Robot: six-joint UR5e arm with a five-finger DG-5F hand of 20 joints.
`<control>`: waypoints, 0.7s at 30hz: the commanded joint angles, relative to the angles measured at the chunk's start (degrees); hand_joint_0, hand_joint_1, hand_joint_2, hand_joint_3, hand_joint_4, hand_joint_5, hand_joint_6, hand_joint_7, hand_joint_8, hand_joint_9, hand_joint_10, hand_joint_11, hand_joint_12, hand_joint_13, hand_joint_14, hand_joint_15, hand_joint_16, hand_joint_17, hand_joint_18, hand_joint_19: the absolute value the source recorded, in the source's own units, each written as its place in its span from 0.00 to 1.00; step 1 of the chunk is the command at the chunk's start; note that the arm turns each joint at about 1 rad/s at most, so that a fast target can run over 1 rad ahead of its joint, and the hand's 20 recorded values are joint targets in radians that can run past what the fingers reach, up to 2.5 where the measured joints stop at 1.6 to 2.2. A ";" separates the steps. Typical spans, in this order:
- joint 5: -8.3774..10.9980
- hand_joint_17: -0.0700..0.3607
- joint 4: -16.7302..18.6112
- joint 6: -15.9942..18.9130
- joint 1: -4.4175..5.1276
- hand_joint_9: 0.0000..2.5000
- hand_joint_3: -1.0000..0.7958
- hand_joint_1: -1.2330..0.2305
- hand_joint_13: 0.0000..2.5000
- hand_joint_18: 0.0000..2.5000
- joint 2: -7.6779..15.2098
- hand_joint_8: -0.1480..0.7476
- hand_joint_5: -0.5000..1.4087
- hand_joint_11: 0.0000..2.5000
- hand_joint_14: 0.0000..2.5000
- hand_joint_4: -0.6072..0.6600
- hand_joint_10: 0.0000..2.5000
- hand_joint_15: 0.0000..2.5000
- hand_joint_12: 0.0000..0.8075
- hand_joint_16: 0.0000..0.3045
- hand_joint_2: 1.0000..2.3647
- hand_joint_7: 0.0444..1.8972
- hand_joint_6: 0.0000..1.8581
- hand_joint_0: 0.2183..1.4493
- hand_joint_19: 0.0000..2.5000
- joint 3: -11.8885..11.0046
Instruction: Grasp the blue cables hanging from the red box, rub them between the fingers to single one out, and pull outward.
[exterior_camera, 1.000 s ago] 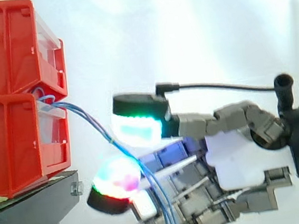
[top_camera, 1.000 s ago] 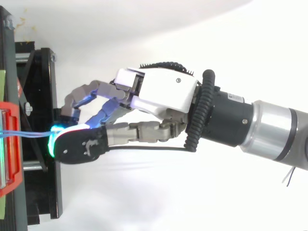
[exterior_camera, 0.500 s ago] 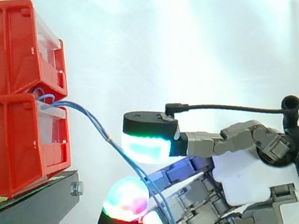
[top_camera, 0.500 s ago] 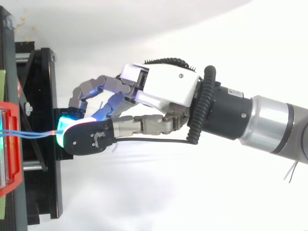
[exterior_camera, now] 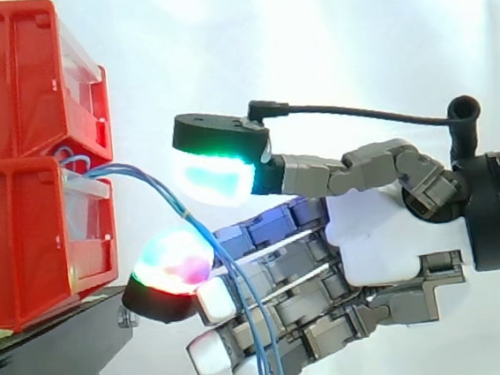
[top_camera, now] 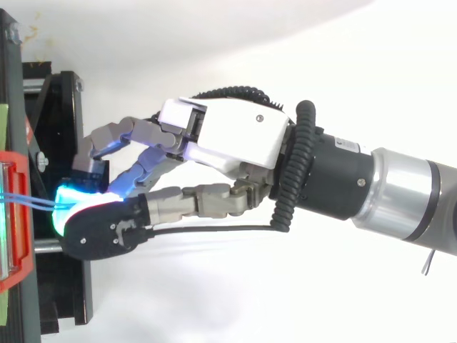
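The thick thumb pad [exterior_camera: 218,177] glows green and blue-green. Below it, a round fingertip pad [exterior_camera: 173,264] glows green, blue and pink. The thin blue cables [exterior_camera: 203,236] run between these two pads. The thumb and fingers are bent in around the cables, but the hand [exterior_camera: 380,246] does not have hold of them yet. From the side a small gap shows between the two pads, so they do not squeeze the cables yet. Lower down, the other fingertips [exterior_camera: 215,299] glow white, and the cables hang down across them, in front of the grey fingers, to the bottom edge of the picture.

From the pads, the cables curve up and to the left. They go into the lower red plastic box [exterior_camera: 25,245], at the top of its clear plastic front [exterior_camera: 84,208]. An upper red plastic box [exterior_camera: 9,78] sits right on top of the lower one. Both boxes stand on a black metal stand [exterior_camera: 44,349].

From above, the cables [top_camera: 28,200] stretch from the red box to the glowing thumb tip, which is close to the box. The white back of the hand joins the black and silver arm [top_camera: 400,193], which comes in from the right. A white curtain [exterior_camera: 351,45] hangs behind it all.
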State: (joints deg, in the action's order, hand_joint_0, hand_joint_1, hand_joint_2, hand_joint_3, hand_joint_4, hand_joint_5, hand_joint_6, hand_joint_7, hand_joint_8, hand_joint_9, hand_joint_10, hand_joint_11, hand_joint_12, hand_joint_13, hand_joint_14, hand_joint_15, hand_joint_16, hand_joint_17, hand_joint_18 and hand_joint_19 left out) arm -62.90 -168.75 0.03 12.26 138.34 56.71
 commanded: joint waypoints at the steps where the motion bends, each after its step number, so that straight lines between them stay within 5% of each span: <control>1: -0.03 0.40 0.00 0.06 -0.04 0.40 0.33 0.44 0.34 0.29 0.00 0.46 0.18 0.28 0.01 0.62 0.01 0.24 0.44 0.15 0.01 0.48 0.43 0.29 0.23 -0.37; 11: -0.12 0.42 -0.44 0.15 -0.30 0.39 0.47 0.38 0.35 0.31 0.00 0.49 0.18 0.30 0.01 0.60 0.01 0.23 0.46 0.16 0.01 0.46 0.50 0.31 0.22 -0.99; 21: -0.38 0.39 -2.20 0.24 -0.30 0.37 0.45 0.28 0.33 0.30 -0.09 0.45 0.17 0.30 0.01 0.47 0.01 0.23 0.42 0.14 0.01 0.52 0.50 0.38 0.21 -1.96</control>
State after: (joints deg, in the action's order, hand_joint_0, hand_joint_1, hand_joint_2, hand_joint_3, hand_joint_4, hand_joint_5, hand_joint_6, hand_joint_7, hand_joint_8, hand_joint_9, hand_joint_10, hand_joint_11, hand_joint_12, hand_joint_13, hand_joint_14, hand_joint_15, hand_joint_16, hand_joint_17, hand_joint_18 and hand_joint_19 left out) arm -63.27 -170.77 0.24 11.96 138.32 54.82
